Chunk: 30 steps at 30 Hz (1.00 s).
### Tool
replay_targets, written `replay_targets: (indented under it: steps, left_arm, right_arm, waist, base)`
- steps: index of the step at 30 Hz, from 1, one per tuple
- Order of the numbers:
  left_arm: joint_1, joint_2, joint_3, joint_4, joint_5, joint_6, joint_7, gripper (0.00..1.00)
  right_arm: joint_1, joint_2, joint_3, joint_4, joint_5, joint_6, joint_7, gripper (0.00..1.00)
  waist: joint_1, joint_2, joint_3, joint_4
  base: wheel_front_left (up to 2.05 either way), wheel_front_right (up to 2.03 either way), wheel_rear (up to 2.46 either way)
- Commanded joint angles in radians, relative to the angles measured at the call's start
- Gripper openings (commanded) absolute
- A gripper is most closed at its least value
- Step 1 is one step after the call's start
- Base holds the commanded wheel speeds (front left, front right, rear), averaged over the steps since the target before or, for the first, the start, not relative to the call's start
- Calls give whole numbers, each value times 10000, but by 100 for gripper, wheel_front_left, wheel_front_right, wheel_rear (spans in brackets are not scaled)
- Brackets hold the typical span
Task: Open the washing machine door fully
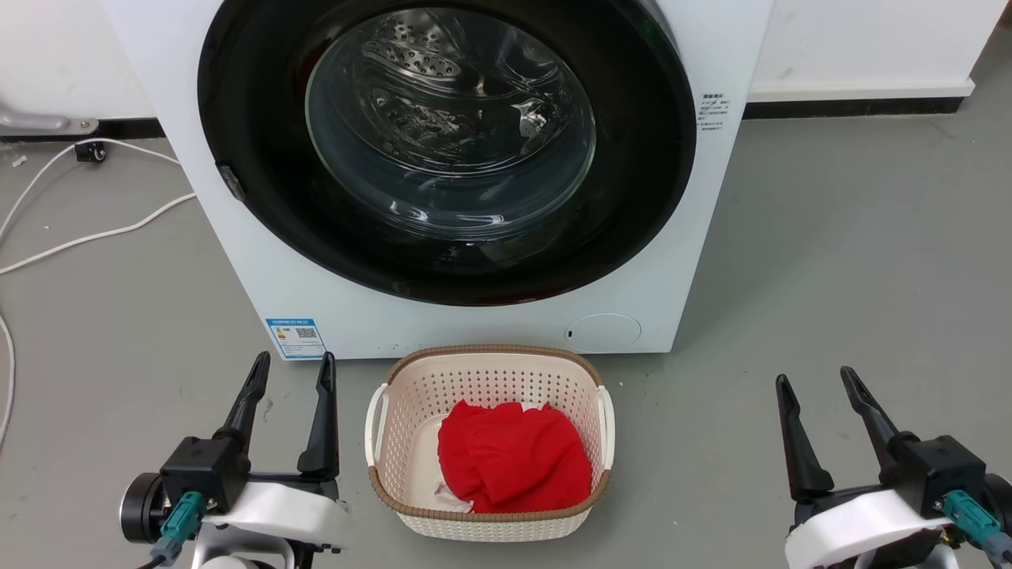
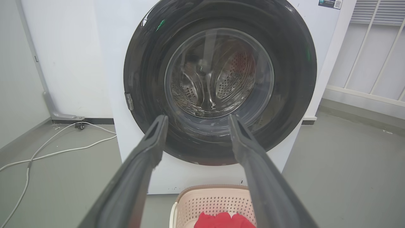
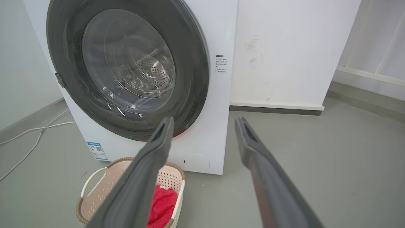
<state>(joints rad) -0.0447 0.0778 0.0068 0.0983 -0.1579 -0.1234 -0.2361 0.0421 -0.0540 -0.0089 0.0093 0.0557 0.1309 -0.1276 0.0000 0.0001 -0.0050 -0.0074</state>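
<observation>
Far across the floor [image 1: 830,237], the washing machine door [image 1: 447,146] sits shut on the washing machine [image 1: 443,324]. Nearer, flanking a laundry basket [image 1: 490,352], left jaws and right jaws stand released, empty.

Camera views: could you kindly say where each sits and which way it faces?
Head view: on the head, looking down at the washing machine door; left pincer and right pincer below.
Left wrist view: on that wrist, facing the door squarely, past its fingers.
Right wrist view: likewise, obliquely from the right.
All share the basket.
</observation>
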Motion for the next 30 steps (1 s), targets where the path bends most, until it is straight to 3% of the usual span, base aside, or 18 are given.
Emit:
replay_targets:
  steps: [1, 15, 25, 26, 27, 30]
  left_arm:
    - [87, -33, 7, -73, 184, 13, -75, 100]
    - [219, -110, 41, -106, 860, -20, -314, 100]
    - [332, -153, 173, -79, 684, -39, -314, 100]
    - [363, -158, 189, -82, 679, -41, -314, 100]
    - [389, -162, 204, -89, 677, -42, -314, 100]
    - [418, -175, 233, -104, 684, -46, -314, 100]
  right_arm:
    - [83, 45, 23, -65, -207, -3, -80, 100]
    - [201, 59, -2, -2, -873, -3, -291, 100]
    - [157, 59, -9, 152, -476, -5, -330, 100]
    - [138, 58, 27, 157, -393, -3, -388, 14]
    - [132, 58, 61, 177, -307, -5, -407, 0]
    - [100, 56, 98, 193, 83, -5, -558, 0]
  waist:
    - [0, -1, 1, 0]
    - [0, -1, -1, 10]
    - [0, -1, -21, 0]
    - [0, -1, -32, 0]
    - [0, -1, -38, 0]
    - [0, -1, -54, 6]
  base:
    - [0, 0, 0]
    - [0, 0, 0]
    - [0, 0, 0]
    - [0, 0, 0]
    - [0, 0, 0]
    - [0, 0, 0]
